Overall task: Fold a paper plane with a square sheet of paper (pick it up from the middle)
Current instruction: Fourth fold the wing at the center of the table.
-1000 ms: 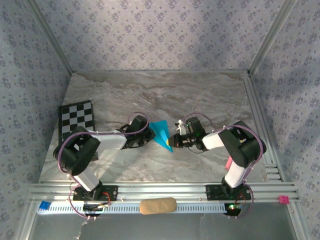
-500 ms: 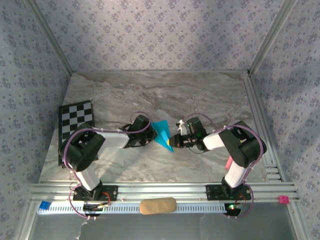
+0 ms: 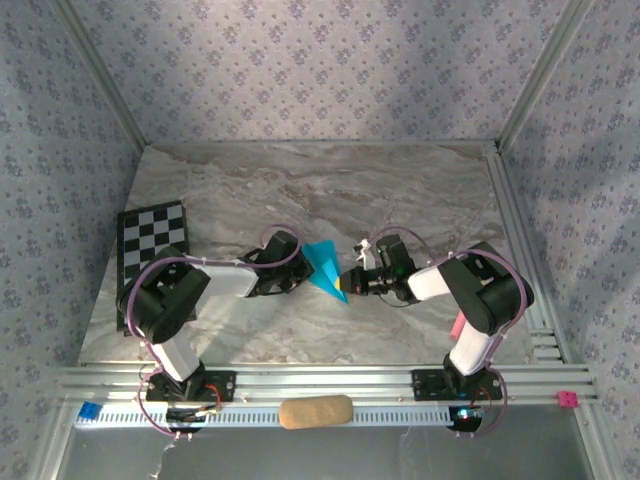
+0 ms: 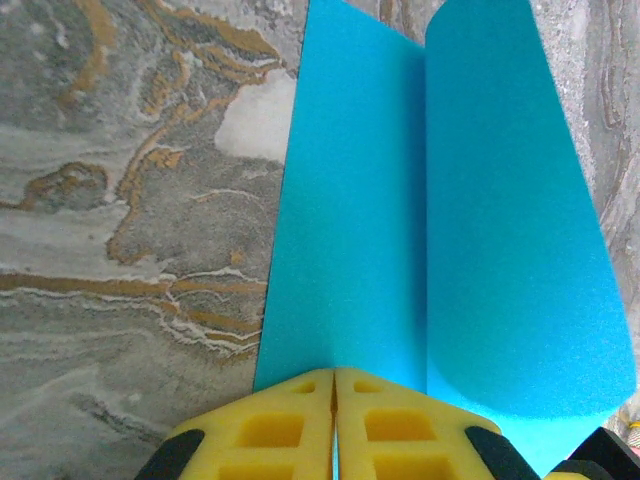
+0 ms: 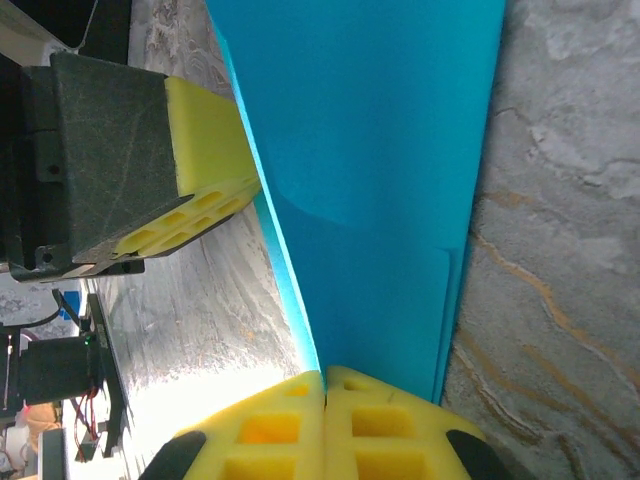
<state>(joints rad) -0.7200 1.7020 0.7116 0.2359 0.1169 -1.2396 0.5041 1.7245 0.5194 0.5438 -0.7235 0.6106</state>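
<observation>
Main risk: a tear or a slip. The left gripper and the right gripper both pinch the same thin sheet of paper from opposite sides. If the arms draw apart or twist out of step, the sheet will likely rip at a pinch point or pull free of one. Each grip looks shallow, taken at the very margin, so little holds it. Second risk: a crooked crease. In the left wrist view the right-hand flap bows up in a rounded curl and does not lie flat, so pressing it as it stands could set the fold off the centre line. Third: the two grippers sit close together over the marble table, so a small overshoot could knock them together. Left gripper: jaws together, clamped on the paper's edge. Right gripper: jaws together too, clamped on the opposite edge, with the left gripper's yellow padding just beside the sheet in its view. The paper lies mid-table between the two grippers. It is bright turquoise and reads from above as a pointed wedge, tip toward the near side. Close up, two panels meet along a straight fold line. Stacked edges in the right wrist view suggest more than one layer.
</observation>
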